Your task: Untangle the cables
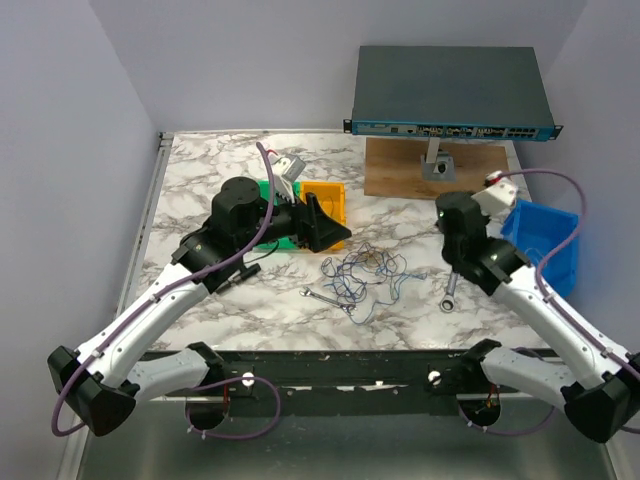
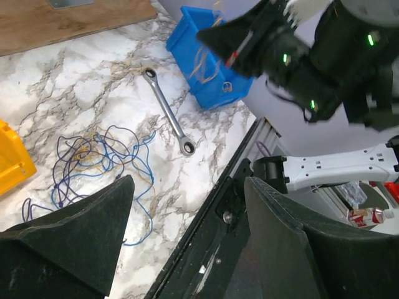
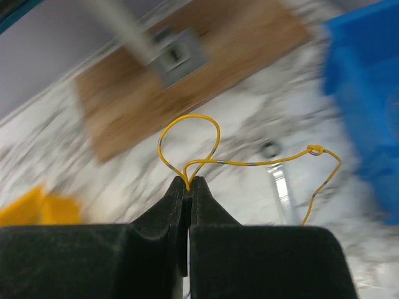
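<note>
Right tool [image 3: 189, 182] pinches yellow wire [image 3: 268, 163] (left tool [image 2: 187, 187] spread)

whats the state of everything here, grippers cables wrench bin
left gripper: open, empty
right gripper: shut on yellow wire
yellow wire: pinched, looped, one knot
cables: tangled heap on the table
ratchet wrench: lying flat, untouched
blue bin: holds loose wires

1. Marble table [image 1: 210, 170] lies open far left.
2. Yellow bin [image 1: 330, 195] crowds the cables [image 1: 360, 272] from behind.
3. Small wrench [image 1: 318, 296] and ratchet wrench [image 1: 449, 292] flank them.
4. Blue bin [image 1: 545, 245] blocks the right.
5. Yellow wire [image 3: 249, 163] dangles from the pinching right gripper [image 3: 188, 180].
</note>
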### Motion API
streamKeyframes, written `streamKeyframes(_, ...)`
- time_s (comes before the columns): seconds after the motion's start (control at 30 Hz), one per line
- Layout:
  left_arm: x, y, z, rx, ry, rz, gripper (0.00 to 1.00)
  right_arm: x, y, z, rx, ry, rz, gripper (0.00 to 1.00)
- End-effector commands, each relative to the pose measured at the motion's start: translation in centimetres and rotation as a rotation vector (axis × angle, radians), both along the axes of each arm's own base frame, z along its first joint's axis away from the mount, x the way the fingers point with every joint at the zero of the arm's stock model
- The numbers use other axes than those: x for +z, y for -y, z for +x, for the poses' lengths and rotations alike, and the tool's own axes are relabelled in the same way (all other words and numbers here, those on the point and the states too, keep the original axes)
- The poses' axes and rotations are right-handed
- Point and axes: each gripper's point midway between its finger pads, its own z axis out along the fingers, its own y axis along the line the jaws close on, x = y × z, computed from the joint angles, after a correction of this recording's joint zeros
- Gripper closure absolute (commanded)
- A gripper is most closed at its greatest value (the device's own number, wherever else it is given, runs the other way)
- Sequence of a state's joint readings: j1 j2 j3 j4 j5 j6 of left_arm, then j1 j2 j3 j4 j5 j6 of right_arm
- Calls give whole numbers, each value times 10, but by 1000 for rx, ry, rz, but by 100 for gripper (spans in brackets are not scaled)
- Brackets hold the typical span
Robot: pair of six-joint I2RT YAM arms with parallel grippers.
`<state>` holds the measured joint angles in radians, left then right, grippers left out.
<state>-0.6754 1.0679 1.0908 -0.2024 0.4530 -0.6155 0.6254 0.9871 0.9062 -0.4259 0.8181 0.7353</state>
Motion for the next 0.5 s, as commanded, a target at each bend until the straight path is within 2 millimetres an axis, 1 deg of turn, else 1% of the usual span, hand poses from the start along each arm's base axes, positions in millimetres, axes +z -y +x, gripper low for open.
streamKeyframes(0.0, -14, -13, -2, 41, -8, 39, 26, 11, 145, -32, -605, -72, -204, 99)
streamKeyframes(0.07, -18, -14, -4, 40, -15, 46, 26, 16, 188, -39, -774, -75, -214, 99)
streamKeyframes(0.13, -19, -16, -5, 37, -19, 53, 26, 17, 219, -47, -924, -87, -244, 99)
streamKeyframes(0.23, -21, -16, -9, 20, -30, 64, 26, 13, 253, -57, -1115, -136, -296, 99)
streamKeyframes(0.27, -20, -17, -10, 17, -27, 69, 26, 14, 262, -62, -1167, -165, -326, 99)
streamKeyframes(0.33, -18, -19, -11, 16, -18, 85, 26, 18, 270, -67, -1250, -171, -372, 99)
streamKeyframes(0.4, -16, -21, -10, 18, -9, 110, 26, 11, 273, -63, -1280, -200, -405, 99)
streamKeyframes(0.47, -14, -24, -8, 20, -1, 132, 26, -5, 276, -55, -1292, -231, -422, 99)
